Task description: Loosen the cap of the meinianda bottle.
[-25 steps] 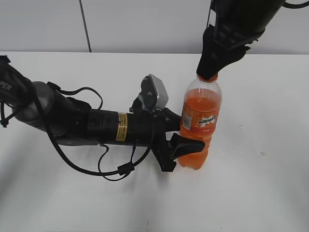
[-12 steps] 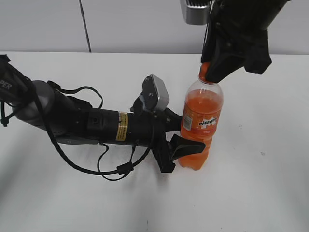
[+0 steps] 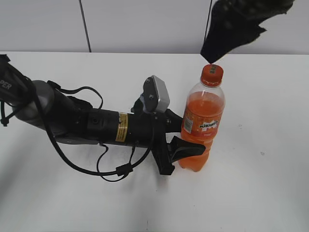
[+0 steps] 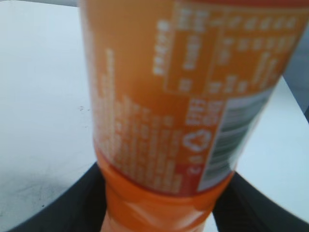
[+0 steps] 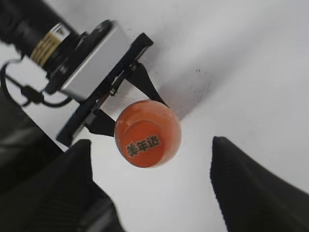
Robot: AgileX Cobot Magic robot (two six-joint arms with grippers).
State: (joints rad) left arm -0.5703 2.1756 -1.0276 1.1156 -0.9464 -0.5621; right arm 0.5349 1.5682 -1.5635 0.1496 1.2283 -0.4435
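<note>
The meinianda bottle (image 3: 200, 126) stands upright on the white table, full of orange drink. Its orange cap (image 3: 211, 74) sits on the neck and shows from above in the right wrist view (image 5: 145, 137), with print on top. My left gripper (image 3: 186, 147) is shut on the bottle's lower body; the left wrist view shows the label (image 4: 188, 92) close up, filling the frame between the black fingers. My right gripper (image 3: 219, 46) is open and empty, raised just above the cap, its fingers (image 5: 152, 188) spread wide on either side and clear of it.
The left arm (image 3: 87, 123) lies across the white table (image 3: 270, 169) from the left, with loose cables hanging beneath it. A grey wall runs along the table's far edge.
My right gripper has let go of the cap, opened, and lifted up off the bottle. The cap is now in full view. The left gripper keeps its hold.
</note>
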